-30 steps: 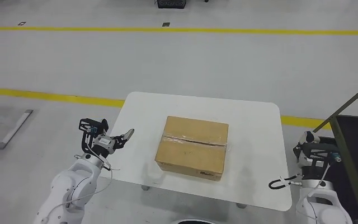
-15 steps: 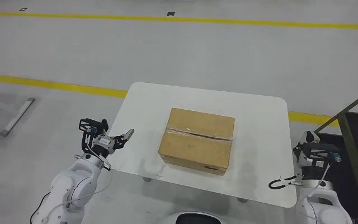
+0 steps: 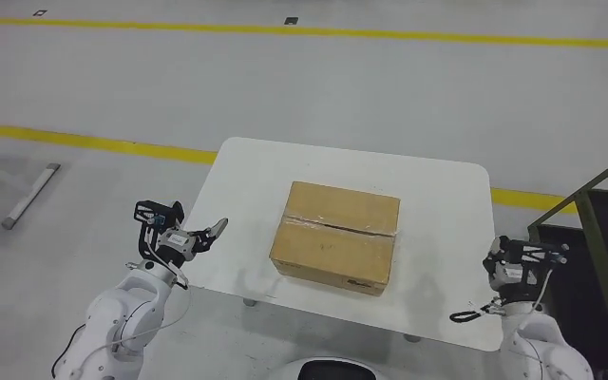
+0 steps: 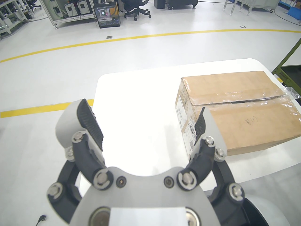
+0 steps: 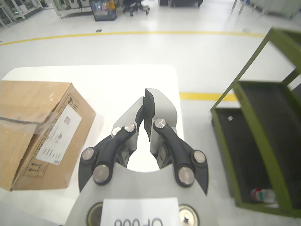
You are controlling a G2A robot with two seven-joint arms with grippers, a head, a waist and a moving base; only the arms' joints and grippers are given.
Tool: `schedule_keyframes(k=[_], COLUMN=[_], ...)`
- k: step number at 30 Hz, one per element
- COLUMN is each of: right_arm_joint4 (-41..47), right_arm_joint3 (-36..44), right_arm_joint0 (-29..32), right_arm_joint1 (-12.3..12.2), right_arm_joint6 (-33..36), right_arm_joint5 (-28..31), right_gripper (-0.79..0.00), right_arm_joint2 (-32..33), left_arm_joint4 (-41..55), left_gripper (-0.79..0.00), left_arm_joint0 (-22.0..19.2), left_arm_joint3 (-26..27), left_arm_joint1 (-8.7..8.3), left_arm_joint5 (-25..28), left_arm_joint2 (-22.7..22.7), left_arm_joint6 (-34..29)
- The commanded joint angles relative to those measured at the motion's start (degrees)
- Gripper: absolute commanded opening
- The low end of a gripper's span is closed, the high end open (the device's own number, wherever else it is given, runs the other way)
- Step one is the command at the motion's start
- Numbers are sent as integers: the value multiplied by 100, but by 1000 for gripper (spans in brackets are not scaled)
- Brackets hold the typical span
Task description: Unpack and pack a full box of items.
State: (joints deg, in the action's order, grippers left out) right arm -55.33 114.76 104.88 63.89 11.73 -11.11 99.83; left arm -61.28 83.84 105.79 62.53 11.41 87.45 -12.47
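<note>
The left end effector (image 4: 142, 109) is hovering released, the right end effector (image 5: 147, 102) clenched empty; the taped box (image 4: 237, 109) is sitting between them, so lifting its seam gently is looking wisest

One cardboard box (image 3: 337, 236) on one white table (image 3: 285, 180), sealed by a single strip of clear tape (image 4: 244, 98) along its top seam. The box carries three white labels (image 5: 58, 135), two on its left end face and one on its right. Two grippers flank the table, the left gripper (image 4: 143, 111) and the right gripper (image 5: 147, 95), each with two fingers. One green cart (image 5: 249, 114) stands off the table's right edge with one can (image 5: 261, 195) in its tray. Two yellow lines (image 3: 95, 144) cross the floor.
</note>
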Motion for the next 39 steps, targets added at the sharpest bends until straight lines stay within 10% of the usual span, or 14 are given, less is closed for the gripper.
schedule_keyframes(k=[1,9,22,27,39], right_arm_joint4=[758,2629,3724,5565,6746], right_arm_joint3=[-231,-868,-1157,-1849,-3064], right_arm_joint0=[-145,-640,-777,-1317,-2364], right_arm_joint1=[8,18,51,73,92], right_arm_joint6=[480,1638,1834,2613,3441], right_arm_joint5=[294,1468,1574,1604,1466], right_gripper=[-785,-785,-785,-437,-406], right_arm_joint2=[-10,-145,-147,-140,-607], left_arm_joint4=[0,0,0,0,0], left_gripper=[0,0,0,0,0], left_arm_joint0=[0,0,0,0,0], left_arm_joint3=[0,0,0,0,0], left_arm_joint1=[0,0,0,0,0], left_arm_joint5=[0,0,0,0,0], left_arm_joint2=[0,0,0,0,0], left_arm_joint6=[0,0,0,0,0])
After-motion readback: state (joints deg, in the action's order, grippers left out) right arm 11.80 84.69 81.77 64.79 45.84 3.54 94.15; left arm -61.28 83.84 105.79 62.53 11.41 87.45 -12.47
